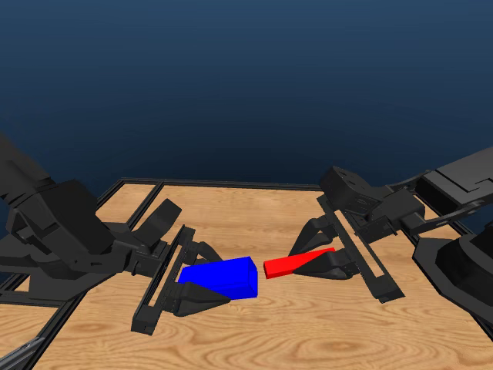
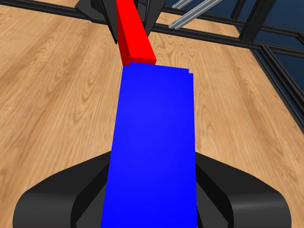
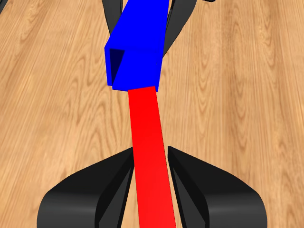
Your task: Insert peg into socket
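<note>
The blue socket (image 1: 222,277) hangs above the table's middle, held by my left gripper (image 1: 194,274), whose jaws are shut on its left end. My right gripper (image 1: 333,264) is shut on the red peg (image 1: 295,264), which points left at the socket. A small gap separates the peg's tip from the socket in the head view. Along my left gripper's jaws the socket (image 2: 154,147) fills the middle, with the peg (image 2: 135,33) just past its far end. From the right wrist, the peg (image 3: 151,152) reaches up to the socket (image 3: 137,42), whose dark opening shows slightly to one side of the peg's tip.
A black frame (image 1: 216,185) borders the wooden table (image 1: 254,331) at the back and sides. Both arms' bodies stand low over the table at the left and right.
</note>
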